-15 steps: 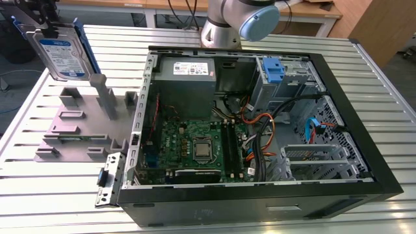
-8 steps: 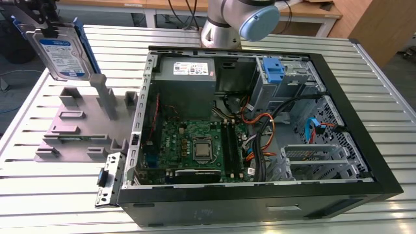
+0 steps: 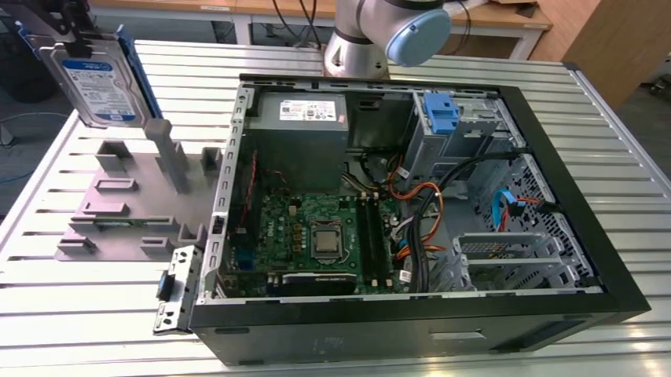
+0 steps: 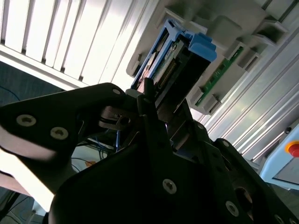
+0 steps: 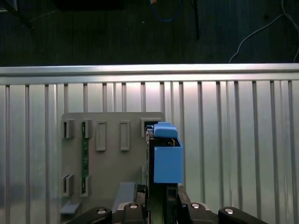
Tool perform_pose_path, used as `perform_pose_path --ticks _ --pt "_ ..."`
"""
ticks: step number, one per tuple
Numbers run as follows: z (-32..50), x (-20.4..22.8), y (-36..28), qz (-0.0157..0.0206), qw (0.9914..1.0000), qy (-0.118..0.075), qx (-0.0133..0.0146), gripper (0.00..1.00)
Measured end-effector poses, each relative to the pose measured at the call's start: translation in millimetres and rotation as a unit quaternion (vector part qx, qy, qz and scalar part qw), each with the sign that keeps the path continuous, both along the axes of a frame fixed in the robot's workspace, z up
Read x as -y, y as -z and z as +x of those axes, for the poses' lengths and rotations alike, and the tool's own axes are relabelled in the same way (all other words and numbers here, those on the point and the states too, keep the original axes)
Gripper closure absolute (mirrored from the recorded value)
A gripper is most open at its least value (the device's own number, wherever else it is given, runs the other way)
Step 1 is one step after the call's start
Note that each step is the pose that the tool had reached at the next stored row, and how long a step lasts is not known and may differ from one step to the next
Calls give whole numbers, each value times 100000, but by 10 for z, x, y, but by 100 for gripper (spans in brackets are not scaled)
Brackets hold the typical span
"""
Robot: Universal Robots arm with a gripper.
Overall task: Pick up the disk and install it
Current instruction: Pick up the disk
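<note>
Gripper point(image 3: 75, 33) fingers are being pressed together on the disk point(image 3: 100, 82), which is being held pinched by its upper end at the exterior view's far left, well apart from the open computer case point(image 3: 587, 259). The disk is being carried upright on its edge, with its white-and-blue label turned toward the exterior camera and its blue bracket point(image 3: 144, 75) running along the side nearer the case. In the second wrist view, the black fingers point(image 4: 148, 100) are being seen clamped against the flat faces of the disk point(image 4: 170, 70), with the blue tab point(image 4: 202, 46) of the bracket at the far end. In the first wrist view, the gripper point(image 5: 161, 191) is being shown with the blue bracket point(image 5: 167, 161) hanging below it, over the edge of a grey slotted fixture point(image 5: 110, 163).

That fixture point(image 3: 126, 204) is being supported by the slatted aluminium table point(image 3: 94, 322), just beside the case on the exterior view's left, and a green memory module point(image 5: 85, 154) is being held in one of its slots. Inside the case, a green motherboard point(image 3: 314, 236) is being exposed, with a grey power supply point(image 3: 304, 118) behind it and a bare blue latch piece point(image 3: 442, 114) sitting in the drive bay. The arm's base point(image 3: 362, 47) is being seen beyond the case.
</note>
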State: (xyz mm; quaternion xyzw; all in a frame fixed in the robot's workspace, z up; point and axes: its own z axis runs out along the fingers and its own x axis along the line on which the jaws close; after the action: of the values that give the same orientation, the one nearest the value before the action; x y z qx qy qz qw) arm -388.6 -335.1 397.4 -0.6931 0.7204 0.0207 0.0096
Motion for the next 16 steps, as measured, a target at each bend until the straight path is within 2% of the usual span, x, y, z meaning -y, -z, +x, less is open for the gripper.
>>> perform_pose_path --ticks 3,4,7,16 --pt "0 0 -42 0 100000 -3 2 65" --pt "0 0 -97 0 100000 -2 6 65" --pt "0 0 -136 4 100000 -2 10 65" --pt "0 0 -163 -6 100000 0 -9 65"
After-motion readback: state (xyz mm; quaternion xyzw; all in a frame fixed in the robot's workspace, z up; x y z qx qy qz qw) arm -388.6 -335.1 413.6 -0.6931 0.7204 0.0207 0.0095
